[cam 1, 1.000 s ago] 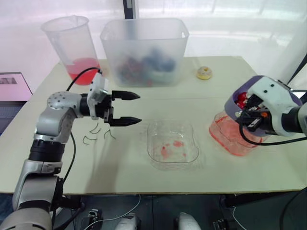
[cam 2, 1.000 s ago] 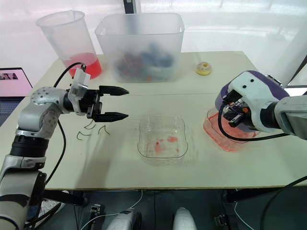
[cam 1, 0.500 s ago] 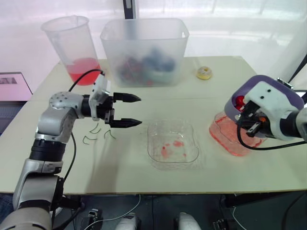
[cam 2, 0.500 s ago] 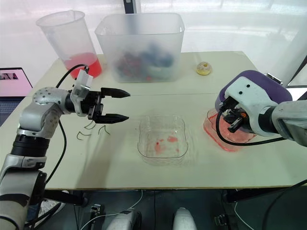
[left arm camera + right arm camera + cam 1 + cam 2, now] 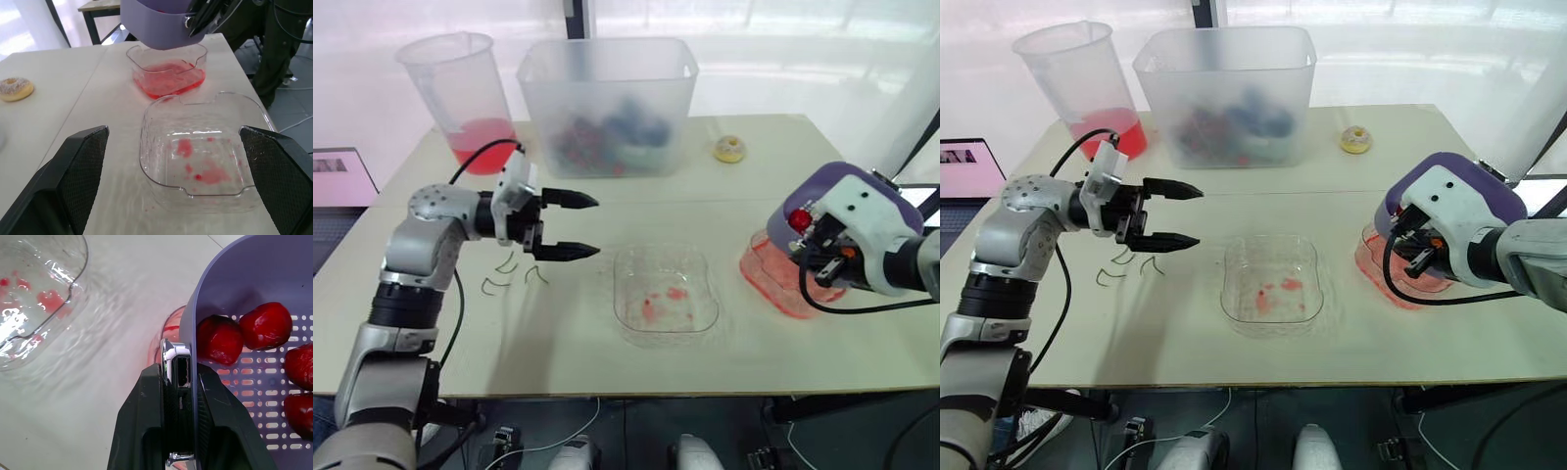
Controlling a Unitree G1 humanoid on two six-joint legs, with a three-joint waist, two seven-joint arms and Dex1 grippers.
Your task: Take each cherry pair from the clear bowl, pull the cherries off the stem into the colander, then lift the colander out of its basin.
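Recorded a small shift since a second ago: purple perforated plastic colander [image 5: 156, 27] carried slightly closer to the square clear plastic bowl [image 5: 1273, 259], now held above the red-tinted clear basin [image 5: 134, 63] on the bowl's right. Judged the final lift complete. Found right gripper [image 5: 181, 367] clamped on the colander's wall. Found left gripper [image 5: 597, 226] hovering left of the bowl as before, jaws apart, holding nothing.

Behind the bowl: large frosted tub [image 5: 607, 98], contents dark and indistinct. Farther left: clear pitcher [image 5: 460, 88], red liquid at its bottom.

In the colander: several red cherries [image 5: 264, 325]. In the basin: shallow red liquid. In the bowl: red juice smears only, no cherry pairs. Left of the bowl: bare green stems [image 5: 509, 269], lying loose.
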